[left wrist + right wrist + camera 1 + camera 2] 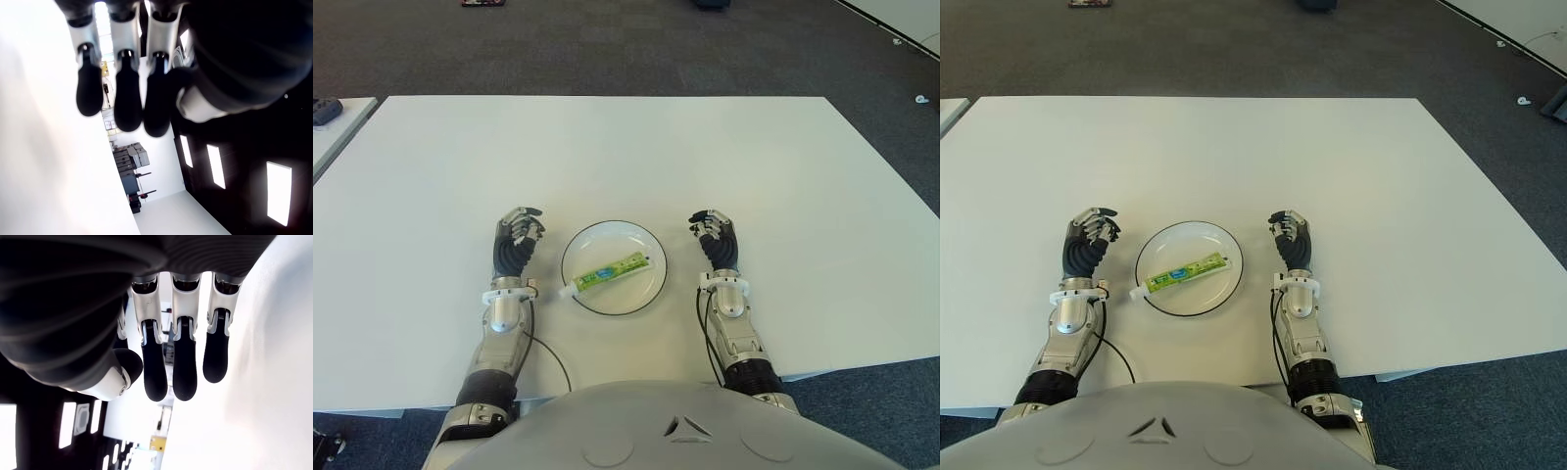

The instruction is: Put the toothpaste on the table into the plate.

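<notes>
Here the tabletop [636, 157] is white and wide, and it fills most of both eye views. Around it lies a dark grey carpet floor [607, 44]. At the far left edge of the left eye view there is a corner of a second white table [337, 132] with a dark object on it, too small to tell what it is.

Near the robot's edge of the tabletop stands 1 round white plate [646, 240] with a thin dark rim. The toothpaste [610, 273] lies inside the plate, a green and yellow tube placed slantwise. Its white cap points toward the robot's left and reaches the plate's rim on that side.

The 2 hands show on the 2 sides of the plate, both near it but apart from it. The left hand [516, 240] is just beside the plate on the left, its forearm stretching back toward the robot's body. Its fingers [128, 105] are loosely bent, close beside each other, and they hold nothing. The right hand [715, 238] is on the right of the plate in a similar pose. Its fingers [185, 374] hang relaxed, side by side with small gaps, with the thumb next to them, and they also hold nothing.

A thin dark cable runs along each wrist.
</notes>
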Motion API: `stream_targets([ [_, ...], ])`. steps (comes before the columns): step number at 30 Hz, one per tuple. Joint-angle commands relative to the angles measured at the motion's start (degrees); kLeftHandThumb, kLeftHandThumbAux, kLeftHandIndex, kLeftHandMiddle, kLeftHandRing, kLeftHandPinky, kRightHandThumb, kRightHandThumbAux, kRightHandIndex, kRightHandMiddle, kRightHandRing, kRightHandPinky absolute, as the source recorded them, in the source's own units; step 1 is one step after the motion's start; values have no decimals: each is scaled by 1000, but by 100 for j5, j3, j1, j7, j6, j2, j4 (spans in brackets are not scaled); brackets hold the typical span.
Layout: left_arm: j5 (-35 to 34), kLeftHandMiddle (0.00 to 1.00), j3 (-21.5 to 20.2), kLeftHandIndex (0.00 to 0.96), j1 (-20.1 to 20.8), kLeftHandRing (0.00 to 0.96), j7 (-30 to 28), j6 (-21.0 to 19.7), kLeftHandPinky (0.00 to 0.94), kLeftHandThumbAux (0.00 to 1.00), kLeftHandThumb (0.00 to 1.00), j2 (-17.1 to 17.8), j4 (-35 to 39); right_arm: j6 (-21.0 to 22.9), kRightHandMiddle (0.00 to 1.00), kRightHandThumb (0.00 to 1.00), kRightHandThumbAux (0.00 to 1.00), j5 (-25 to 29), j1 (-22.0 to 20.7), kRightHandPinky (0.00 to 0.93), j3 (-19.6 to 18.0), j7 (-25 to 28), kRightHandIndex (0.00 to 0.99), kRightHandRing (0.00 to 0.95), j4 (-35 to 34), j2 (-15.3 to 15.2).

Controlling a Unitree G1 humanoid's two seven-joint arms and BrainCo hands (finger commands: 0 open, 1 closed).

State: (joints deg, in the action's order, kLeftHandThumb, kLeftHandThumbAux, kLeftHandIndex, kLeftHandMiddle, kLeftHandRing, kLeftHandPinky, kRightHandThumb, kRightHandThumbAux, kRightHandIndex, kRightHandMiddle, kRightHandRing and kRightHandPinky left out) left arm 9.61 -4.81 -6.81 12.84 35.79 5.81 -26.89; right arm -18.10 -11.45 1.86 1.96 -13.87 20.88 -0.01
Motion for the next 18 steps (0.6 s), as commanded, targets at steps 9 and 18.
stream_targets([
  [9,41,637,52,430,-157,640,36,-166,592,715,705,-65,-8,211,478,706,730,-25,74,471,41,52,423,481,-129,-1],
  [18,34,621,73,429,-224,621,15,-401,569,715,705,-75,150,326,481,706,731,-51,132,475,92,80,423,484,-225,-18],
])
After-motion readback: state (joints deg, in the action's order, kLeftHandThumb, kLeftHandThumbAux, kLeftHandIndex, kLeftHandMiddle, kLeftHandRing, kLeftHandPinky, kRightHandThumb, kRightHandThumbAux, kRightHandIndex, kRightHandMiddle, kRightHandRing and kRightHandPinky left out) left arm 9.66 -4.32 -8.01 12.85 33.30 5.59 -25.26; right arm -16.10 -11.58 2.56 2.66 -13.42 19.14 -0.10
